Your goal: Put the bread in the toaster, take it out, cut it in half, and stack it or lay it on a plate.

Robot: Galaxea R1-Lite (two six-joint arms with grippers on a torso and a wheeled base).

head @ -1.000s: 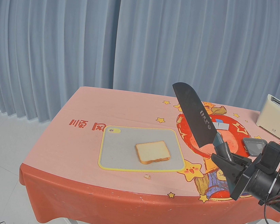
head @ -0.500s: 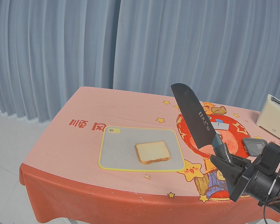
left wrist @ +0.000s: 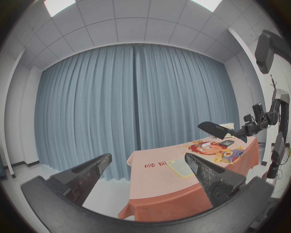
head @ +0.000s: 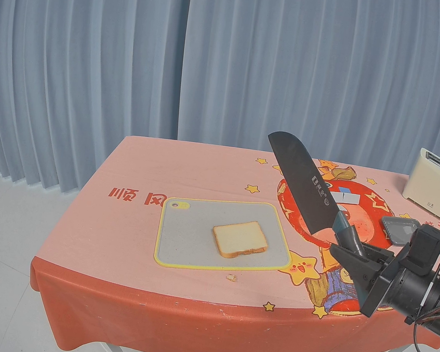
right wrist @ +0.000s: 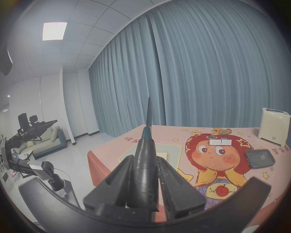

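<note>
**CUTTING THE BREAD IN HALF**

Find bread (head: 240, 239) lying flat and uncut on board (head: 190, 234), right of board centre. With right gripper (head: 349, 247) pinching knife (head: 305, 183) by the handle, blade raised and tilted above worktop (head: 178, 168) right of board, bring blade over bread's middle. Square the edge across the slice before lowering. Press straight down, probably with a short draw, as soft crumb may squash. Leave left gripper (left wrist: 147, 159), spread and empty, well left of board. Afterwards, carry halves to plate (head: 398, 230), right of board.
</note>
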